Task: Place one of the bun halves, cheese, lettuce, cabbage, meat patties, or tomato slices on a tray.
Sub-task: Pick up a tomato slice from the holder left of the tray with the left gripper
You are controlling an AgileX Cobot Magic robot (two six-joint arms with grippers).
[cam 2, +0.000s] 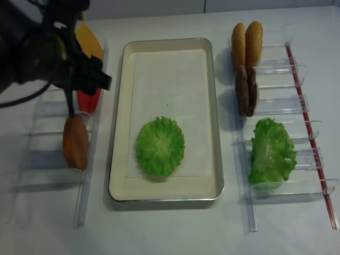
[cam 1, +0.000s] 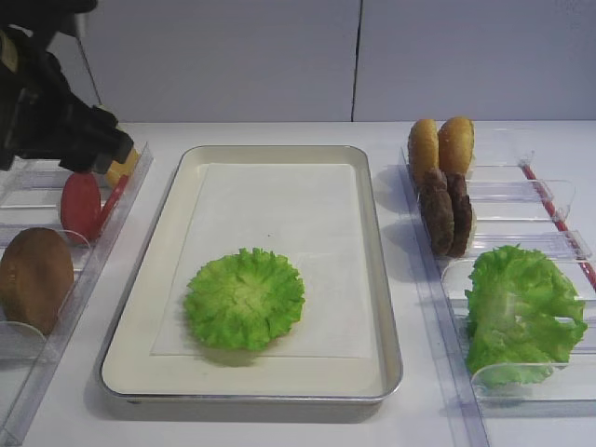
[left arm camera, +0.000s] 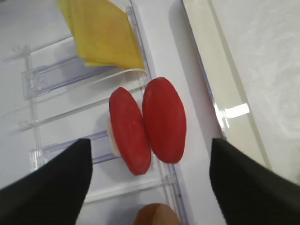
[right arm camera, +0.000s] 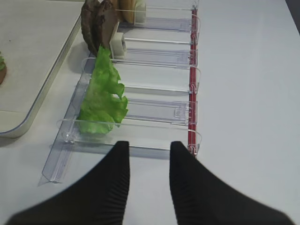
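In the exterior high view, a frilly green lettuce leaf (cam 1: 244,298) is seen lying on the cream rectangular tray (cam 1: 368,186) on a white table (cam 1: 279,424); the left gripper (cam 1: 119,147) is in view at the upper left. In the right wrist view, the right gripper (right arm camera: 149,152) is shown spread and empty. In the left wrist view, the left gripper (left arm camera: 149,157) is spread around two upright red tomato slices (left arm camera: 147,124), untouched.

Red tomato slices (left arm camera: 147,126), yellow cheese (left arm camera: 103,33) — green lettuce (cam 1: 244,298) on the cream tray (cam 1: 372,233).

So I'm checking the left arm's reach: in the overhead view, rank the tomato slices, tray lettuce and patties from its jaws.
1. Tomato slices, left rack, right under the jaws.
2. Tray lettuce, middle.
3. Patties, right rack.
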